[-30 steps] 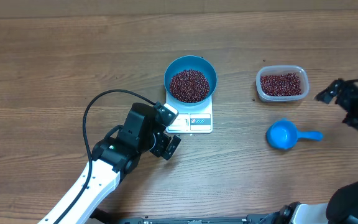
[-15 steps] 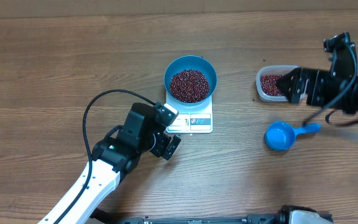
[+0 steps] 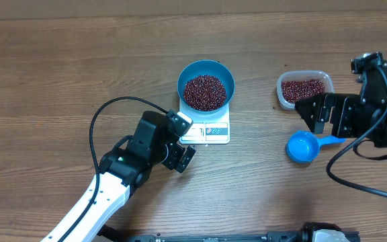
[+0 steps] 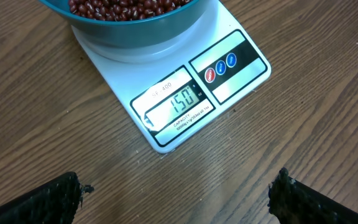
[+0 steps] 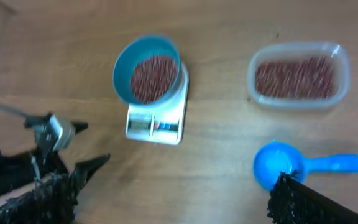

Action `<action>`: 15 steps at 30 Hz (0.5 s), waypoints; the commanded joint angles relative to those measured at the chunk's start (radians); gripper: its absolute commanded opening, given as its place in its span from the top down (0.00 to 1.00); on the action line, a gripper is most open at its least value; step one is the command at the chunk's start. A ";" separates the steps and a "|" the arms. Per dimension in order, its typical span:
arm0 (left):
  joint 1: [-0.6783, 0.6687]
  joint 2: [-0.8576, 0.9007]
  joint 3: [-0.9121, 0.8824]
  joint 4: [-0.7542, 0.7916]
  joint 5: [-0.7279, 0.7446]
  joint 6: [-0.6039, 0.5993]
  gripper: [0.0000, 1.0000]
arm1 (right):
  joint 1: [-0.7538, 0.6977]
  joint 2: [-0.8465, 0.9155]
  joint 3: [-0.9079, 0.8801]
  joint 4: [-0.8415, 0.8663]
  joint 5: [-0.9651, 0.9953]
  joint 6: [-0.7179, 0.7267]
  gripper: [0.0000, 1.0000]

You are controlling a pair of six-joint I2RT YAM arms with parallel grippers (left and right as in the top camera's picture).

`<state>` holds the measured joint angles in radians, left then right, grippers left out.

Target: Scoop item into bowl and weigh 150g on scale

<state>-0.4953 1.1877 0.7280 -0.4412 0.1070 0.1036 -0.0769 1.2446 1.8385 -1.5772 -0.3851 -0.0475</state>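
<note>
Blue bowl (image 3: 207,67) of red beans (image 3: 205,92) sits on the white scale (image 3: 210,132), mid bench (image 3: 59,67); display reads 150. Left pincer (image 4: 176,199) wide open, empty, just near-left of the scale, black cable (image 3: 103,115) looping behind. Right pincer (image 5: 169,186) wide open, empty, hanging well above the clear bean tub (image 3: 280,91), far right, and the blue scoop (image 3: 301,148).

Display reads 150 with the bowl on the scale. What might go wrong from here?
1. The open left end effector sits right beside the scale, whose display shows 150; a bump to the scale or the bowl would likely upset the reading.
2. The open right end effector hangs well above the scoop and the tub of beans; a low sweep might knock the scoop or spill the tub.
</note>
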 commanded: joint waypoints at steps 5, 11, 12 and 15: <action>0.004 0.003 0.002 0.000 -0.006 -0.021 0.00 | 0.005 -0.048 -0.052 0.269 0.079 0.021 0.00; 0.004 0.003 0.002 0.000 -0.006 -0.021 0.01 | 0.005 -0.309 -0.510 0.815 0.116 0.020 0.00; 0.004 0.003 0.002 0.000 -0.006 -0.021 0.00 | 0.005 -0.364 -0.606 0.902 0.124 0.020 0.00; 0.004 0.003 0.002 0.000 -0.006 -0.021 0.01 | 0.008 -0.520 -0.869 1.119 0.148 0.020 0.00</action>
<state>-0.4953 1.1877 0.7277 -0.4408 0.1070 0.1036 -0.0765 0.8398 1.1542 -0.5690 -0.2787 -0.0296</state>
